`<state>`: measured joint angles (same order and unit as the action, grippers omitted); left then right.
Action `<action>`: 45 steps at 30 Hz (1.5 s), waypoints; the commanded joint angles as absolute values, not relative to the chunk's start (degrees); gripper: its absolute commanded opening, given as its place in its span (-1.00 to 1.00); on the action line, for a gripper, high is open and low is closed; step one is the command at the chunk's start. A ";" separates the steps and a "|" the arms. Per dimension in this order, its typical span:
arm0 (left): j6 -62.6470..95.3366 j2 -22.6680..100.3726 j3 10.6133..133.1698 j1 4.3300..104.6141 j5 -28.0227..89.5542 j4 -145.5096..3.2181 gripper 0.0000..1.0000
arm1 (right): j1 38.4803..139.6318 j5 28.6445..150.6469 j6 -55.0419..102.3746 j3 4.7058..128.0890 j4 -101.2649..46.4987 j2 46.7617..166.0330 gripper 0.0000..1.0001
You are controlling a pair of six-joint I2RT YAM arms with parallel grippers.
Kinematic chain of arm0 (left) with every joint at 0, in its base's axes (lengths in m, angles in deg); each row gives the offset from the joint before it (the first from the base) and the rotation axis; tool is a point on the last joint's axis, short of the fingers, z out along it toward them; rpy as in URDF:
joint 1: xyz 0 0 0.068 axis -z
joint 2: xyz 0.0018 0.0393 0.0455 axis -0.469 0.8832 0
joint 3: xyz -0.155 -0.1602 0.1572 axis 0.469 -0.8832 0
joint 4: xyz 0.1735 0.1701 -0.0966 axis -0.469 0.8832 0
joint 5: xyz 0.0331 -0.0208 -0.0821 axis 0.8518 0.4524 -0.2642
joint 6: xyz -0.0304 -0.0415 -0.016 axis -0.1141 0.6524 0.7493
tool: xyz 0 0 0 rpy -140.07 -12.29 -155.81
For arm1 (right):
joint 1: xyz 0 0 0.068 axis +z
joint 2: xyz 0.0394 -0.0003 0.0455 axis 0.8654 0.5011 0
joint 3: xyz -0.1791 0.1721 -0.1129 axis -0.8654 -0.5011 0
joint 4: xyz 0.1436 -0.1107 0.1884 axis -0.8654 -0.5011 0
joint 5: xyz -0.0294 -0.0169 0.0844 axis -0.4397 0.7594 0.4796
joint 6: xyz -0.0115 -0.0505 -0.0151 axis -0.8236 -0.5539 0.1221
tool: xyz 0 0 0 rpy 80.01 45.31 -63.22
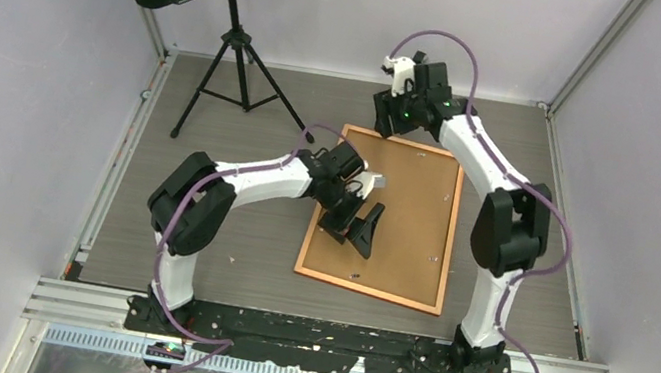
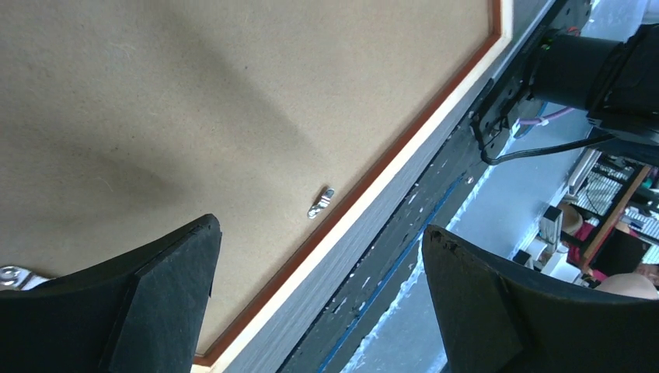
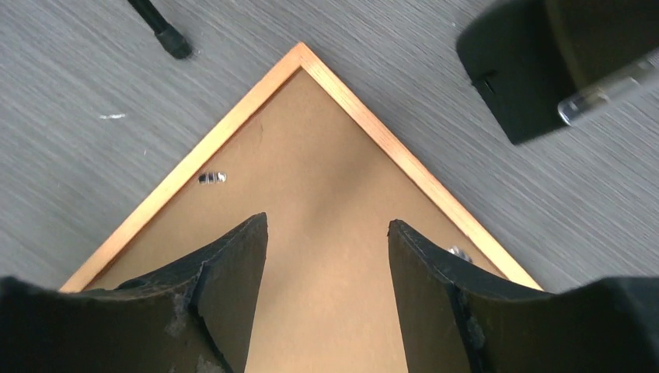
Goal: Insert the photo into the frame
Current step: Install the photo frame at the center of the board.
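My left gripper [image 1: 353, 223] hangs over the near left part of the frame [image 1: 368, 291], fingers spread wide and holding nothing. In the left wrist view, the left gripper [image 2: 320, 249] straddles the frame's edge [image 2: 416, 132]. One finger [image 2: 167, 295] is above the brown backing board [image 2: 233, 101] and the other [image 2: 497, 303] is out past the rim. A small metal clip [image 2: 320, 202] sits on the board just inside the edge, between the two fingers. I cannot tell whether either finger touches anything.

My right gripper [image 1: 388, 123] is at the frame's far left corner. In the right wrist view, the right gripper [image 3: 326, 225] is also parted and empty. Both fingers are over the board [image 3: 311, 155], pointing toward the corner of the frame [image 3: 233, 116]. Another clip [image 3: 211, 177] shows near the rim there.

The frame lies flat on the grey table [image 1: 223, 260] between my arms, back side up, with the board [image 1: 407, 220] filling it. The photo does not show in any view. A black music stand [image 1: 230, 38] is at the far left of the table, and one of its feet [image 3: 167, 35] is near the frame's corner.
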<state>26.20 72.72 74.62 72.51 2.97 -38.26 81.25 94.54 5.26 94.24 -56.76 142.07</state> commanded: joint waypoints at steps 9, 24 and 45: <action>19.44 60.57 76.75 67.02 6.16 -34.06 0.98 | 79.93 93.19 0.81 69.88 -54.33 122.85 0.31; 22.73 61.85 69.45 50.56 3.91 -33.79 0.98 | 93.53 93.07 -1.17 49.88 -43.11 115.25 0.30; 25.63 76.65 81.76 51.79 14.39 -26.35 0.40 | 98.55 92.79 -2.23 45.91 -40.54 111.69 0.24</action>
